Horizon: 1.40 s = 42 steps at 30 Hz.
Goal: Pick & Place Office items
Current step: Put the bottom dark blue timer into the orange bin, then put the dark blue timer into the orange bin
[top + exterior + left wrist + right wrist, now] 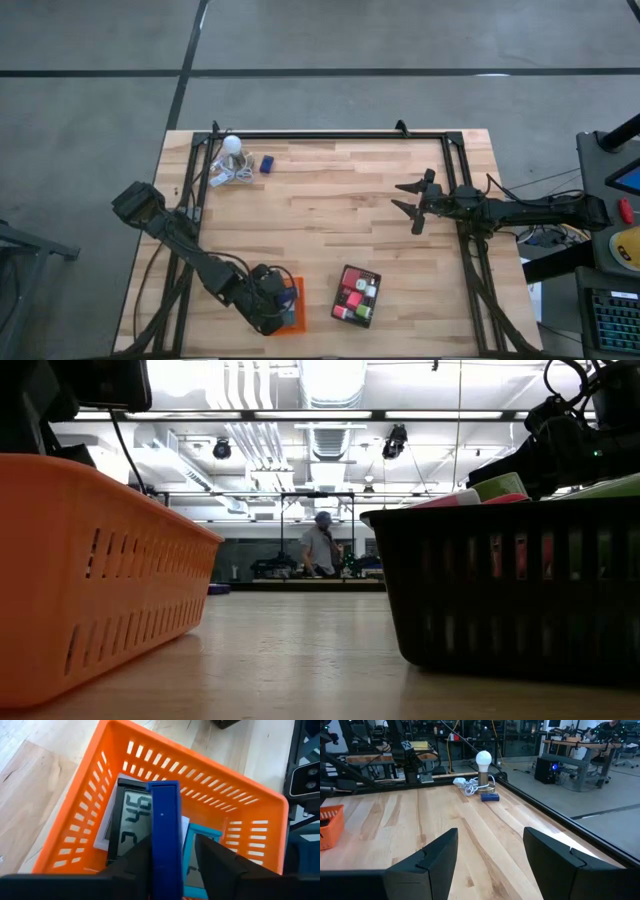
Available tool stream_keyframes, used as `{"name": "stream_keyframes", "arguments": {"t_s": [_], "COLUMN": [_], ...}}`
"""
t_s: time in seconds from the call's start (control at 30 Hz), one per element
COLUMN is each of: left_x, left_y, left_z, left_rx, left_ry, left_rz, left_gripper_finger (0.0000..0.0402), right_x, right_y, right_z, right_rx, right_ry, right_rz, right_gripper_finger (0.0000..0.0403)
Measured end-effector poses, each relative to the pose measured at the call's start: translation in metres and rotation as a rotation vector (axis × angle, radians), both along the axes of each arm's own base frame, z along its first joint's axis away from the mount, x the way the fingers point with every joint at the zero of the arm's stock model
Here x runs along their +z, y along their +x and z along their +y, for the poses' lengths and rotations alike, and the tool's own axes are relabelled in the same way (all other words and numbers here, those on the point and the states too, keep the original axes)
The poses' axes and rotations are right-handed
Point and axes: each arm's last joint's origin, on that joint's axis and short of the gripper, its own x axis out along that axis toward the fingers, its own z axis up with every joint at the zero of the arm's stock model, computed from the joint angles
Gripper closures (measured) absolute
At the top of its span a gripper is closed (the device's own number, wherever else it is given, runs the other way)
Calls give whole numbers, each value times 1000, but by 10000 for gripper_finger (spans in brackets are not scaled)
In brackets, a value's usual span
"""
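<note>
My left gripper (285,303) hangs over the orange tray (298,318) at the table's near left. Its fingers stand open on either side of a long dark blue block (166,835). The block lies in the tray, over a black-and-white display (129,817) and a teal box (200,837). To the right, a black tray (500,580) holds red, pink and green pieces (354,297). My right gripper (412,207) waits open above the table's right side, with nothing between its fingers (490,865). My left gripper comes at the blue block from above at a slant, its fingers along the block's two long sides. A gap shows between the block and one finger (220,862). The other finger (131,867) lies right beside the block's side (156,855); I cannot tell whether it touches.
At the far left stand a white light bulb (232,145) with a coiled white cord and a small blue block (267,164). Black frame rails (330,134) run along the table's far, left and right edges. Bare wood lies between the trays and the bulb.
</note>
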Motion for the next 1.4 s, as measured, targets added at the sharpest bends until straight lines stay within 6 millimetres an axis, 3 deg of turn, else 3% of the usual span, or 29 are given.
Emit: {"name": "stream_keyframes", "arguments": {"t_s": [0.27,0.57,0.77,0.87,0.97,1.1,1.4], "left_x": [0,1,28,45,62,75,67], "left_y": [0,0,-6,-10,-17,-24,-3], "left_z": [0,0,9,21,40,69,124], "left_rx": [-1,1,45,121,303,473,658], "left_ry": [-2,-6,31,129,235,268,385], "left_rz": [-4,-5,-107,-192,-274,-265,-195], "left_gripper_finger": [205,195,195,195,195,195,195], "right_x": [0,0,0,0,0,0,0], "right_y": [0,0,0,0,0,0,0], "right_z": [0,0,0,0,0,0,0], "right_rx": [0,-1,-1,0,0,0,-1], "right_ry": [0,0,-1,0,-1,-1,-1], "right_rz": [0,1,0,0,0,1,0], "right_gripper_finger": [184,184,184,184,184,184,184]}}
